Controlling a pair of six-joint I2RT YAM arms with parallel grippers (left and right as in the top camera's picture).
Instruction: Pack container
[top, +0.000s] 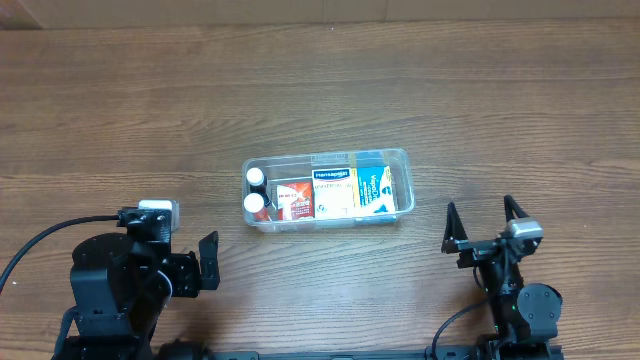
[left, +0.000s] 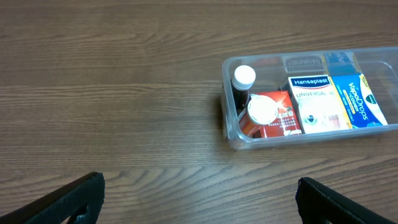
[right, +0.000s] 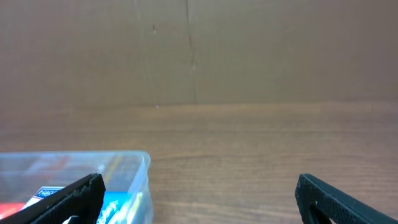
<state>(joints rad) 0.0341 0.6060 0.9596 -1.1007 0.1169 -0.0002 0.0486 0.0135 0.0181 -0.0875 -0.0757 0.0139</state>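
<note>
Left pincer (top: 207, 260): mine; jaws spread wide, nothing between them, near the worktop's front edge and well apart from the container.
Worktop (top: 150, 100): brown wood grain, matte, the grain running left to right.
Container (top: 325, 157): clear bin at mid-worktop, long side left to right, between my two pincers.
Contents: two white-capped bottles (top: 255, 177) at the left end, then a red box (top: 293, 200), a white box (top: 333, 193) and a blue-and-yellow box (top: 373, 190), side by side.
Right pincer (top: 482, 225): mine; jaws spread wide, gripping nothing, right of the container.
Room: plain brown wall panel (right: 261, 50) behind the worktop, with one vertical seam.
</note>
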